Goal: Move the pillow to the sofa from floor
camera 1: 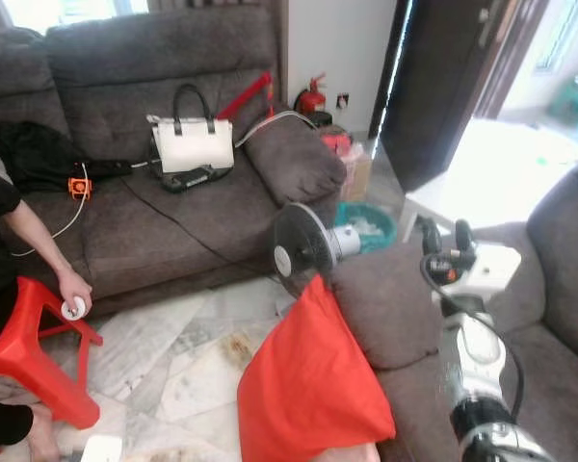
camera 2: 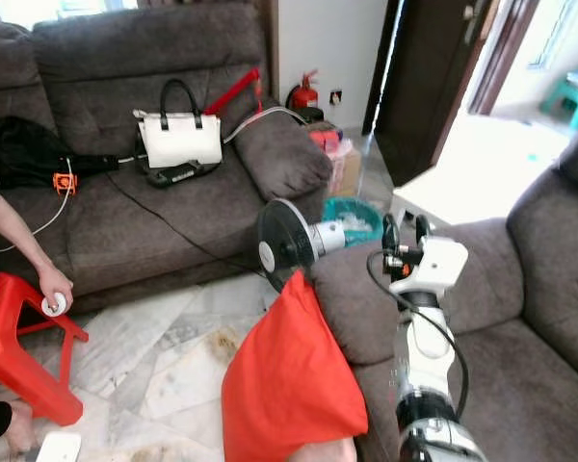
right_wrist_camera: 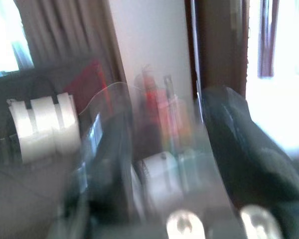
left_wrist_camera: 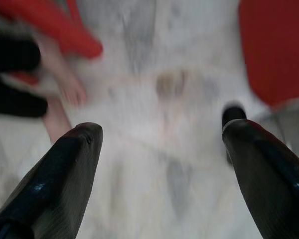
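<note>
The red pillow (camera 1: 308, 385) stands on its edge on the marble floor and leans against the front of the grey sofa (camera 1: 549, 366) on my right. My right gripper (camera 1: 446, 236) is raised above that sofa's seat, to the right of the pillow's top corner and clear of it. Its fingers point up and away, open, with nothing between them. In the left wrist view my left gripper (left_wrist_camera: 162, 164) hangs open over the floor, and the pillow (left_wrist_camera: 274, 50) shows beyond one fingertip. Both wrist views are blurred.
A black fan (camera 1: 303, 248) stands on the floor just behind the pillow. A second grey sofa (camera 1: 173, 207) at the back holds a white handbag (camera 1: 193, 142) and cables. At the left a person's hand (camera 1: 74, 294) reaches down beside a red stool (camera 1: 34, 356).
</note>
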You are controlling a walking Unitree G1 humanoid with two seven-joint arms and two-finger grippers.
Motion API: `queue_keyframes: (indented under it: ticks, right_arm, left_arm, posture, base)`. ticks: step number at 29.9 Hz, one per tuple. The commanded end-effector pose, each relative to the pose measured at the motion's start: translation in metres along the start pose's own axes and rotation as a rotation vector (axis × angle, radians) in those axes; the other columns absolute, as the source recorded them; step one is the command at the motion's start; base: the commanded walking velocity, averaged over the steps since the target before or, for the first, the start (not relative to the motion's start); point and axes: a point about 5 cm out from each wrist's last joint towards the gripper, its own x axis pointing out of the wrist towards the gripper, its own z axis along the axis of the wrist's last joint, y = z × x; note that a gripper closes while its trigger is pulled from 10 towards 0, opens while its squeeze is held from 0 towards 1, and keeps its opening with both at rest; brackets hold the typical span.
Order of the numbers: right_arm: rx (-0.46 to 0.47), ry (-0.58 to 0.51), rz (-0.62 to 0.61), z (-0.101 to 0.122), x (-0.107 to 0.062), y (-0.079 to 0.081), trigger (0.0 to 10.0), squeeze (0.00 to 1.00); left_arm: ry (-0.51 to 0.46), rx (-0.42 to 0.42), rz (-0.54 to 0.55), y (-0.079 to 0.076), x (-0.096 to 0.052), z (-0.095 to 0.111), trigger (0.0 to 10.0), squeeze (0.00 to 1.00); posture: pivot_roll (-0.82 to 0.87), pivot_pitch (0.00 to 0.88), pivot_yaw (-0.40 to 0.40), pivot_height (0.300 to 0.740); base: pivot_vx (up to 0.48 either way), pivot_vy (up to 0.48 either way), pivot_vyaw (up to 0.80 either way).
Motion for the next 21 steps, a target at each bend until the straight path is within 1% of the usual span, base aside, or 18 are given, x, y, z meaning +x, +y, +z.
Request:
queue_keyframes:
  ticks: [1, 3, 5, 9, 10, 11, 12, 14, 15, 17, 18, 19, 21]
  right_arm:
    - [0.018, 0.011, -0.01, -0.001, 0.001, 0.001, 10.0, 0.0]
    - [0.016, -0.009, -0.01, 0.005, 0.005, 0.002, 10.0, 0.0]
    - [0.019, -0.066, 0.004, 0.015, 0.007, 0.004, 10.0, 0.0]
    - [0.004, -0.114, 0.037, 0.022, 0.001, 0.006, 10.0, 0.0]
    - [-0.005, -0.119, 0.051, 0.022, -0.007, 0.007, 10.0, 0.0]
    - [-0.009, -0.12, 0.056, 0.022, -0.01, 0.007, 10.0, 0.0]
    - [-0.032, -0.115, 0.082, 0.02, -0.02, 0.008, 10.0, 0.0]
    - [-0.048, -0.11, 0.101, 0.02, -0.027, 0.009, 10.0, 0.0]
    - [-0.072, -0.085, 0.125, 0.017, -0.04, 0.009, 10.0, 0.0]
    - [-0.098, -0.06, 0.146, 0.016, -0.054, 0.008, 10.0, 0.0]
    - [-0.108, -0.047, 0.149, 0.017, -0.066, 0.006, 10.0, 0.0]
    - [-0.105, -0.043, 0.145, 0.019, -0.073, 0.006, 10.0, 0.0]
    - [-0.104, -0.035, 0.143, 0.021, -0.079, 0.006, 10.0, 0.0]
  left_arm:
    - [-0.029, 0.012, 0.004, 0.003, 0.003, 0.009, 10.0, 0.0]
    - [-0.033, 0.012, 0.004, 0.003, 0.003, 0.01, 10.0, 0.0]
    - [-0.04, 0.028, -0.003, 0.002, 0.003, 0.011, 10.0, 0.0]
    - [-0.051, 0.026, -0.004, 0.002, 0.003, 0.012, 10.0, 0.0]
    - [-0.061, 0.025, -0.005, 0.002, 0.003, 0.013, 10.0, 0.0]
    - [-0.064, 0.025, -0.006, 0.002, 0.003, 0.013, 10.0, 0.0]
    - [-0.066, 0.025, -0.007, 0.001, 0.003, 0.014, 10.0, 0.0]
    - [-0.068, 0.024, -0.008, 0.001, 0.003, 0.014, 10.0, 0.0]
    - [-0.076, 0.035, -0.02, -0.001, 0.004, 0.015, 10.0, 0.0]
    - [-0.08, 0.038, -0.025, -0.002, 0.004, 0.016, 10.0, 0.0]
    - [-0.084, 0.039, -0.028, -0.003, 0.004, 0.016, 10.0, 0.0]
    - [-0.087, 0.039, -0.029, -0.003, 0.004, 0.017, 10.0, 0.0]
    - [-0.087, 0.039, -0.028, -0.003, 0.004, 0.017, 10.0, 0.0]
  posture:
    - [0.13, 0.0, 0.011, 0.74]
    - [0.13, 0.0, 0.011, 0.74]
    - [0.13, 0.0, 0.011, 0.74]
    - [0.13, 0.0, 0.008, 0.74]
    - [0.13, 0.0, 0.008, 0.74]
    - [0.13, 0.0, 0.004, 0.74]
    - [0.13, 0.0, 0.005, 0.74]
    - [0.13, 0.0, 0.005, 0.74]
    - [0.12, 0.0, 0.005, 0.74]
    - [0.12, 0.0, 0.006, 0.74]
    - [0.13, 0.0, 0.006, 0.74]
    - [0.12, 0.0, 0.006, 0.74]
    - [0.12, 0.0, 0.006, 0.74]
  base:
    - [0.0, 0.0, 0.0]
    - [0.0, 0.0, 0.0]
    - [0.0, 0.0, 0.0]
    - [0.0, 0.0, 0.0]
    - [0.0, 0.0, 0.0]
    - [0.0, 0.0, 0.0]
    - [0.0, 0.0, 0.0]
    - [0.0, 0.0, 0.0]
    - [0.0, 0.0, 0.0]
    - [0.0, 0.0, 0.0]
    - [0.0, 0.0, 0.0]
    - [0.0, 0.0, 0.0]
    - [0.0, 0.0, 0.0]
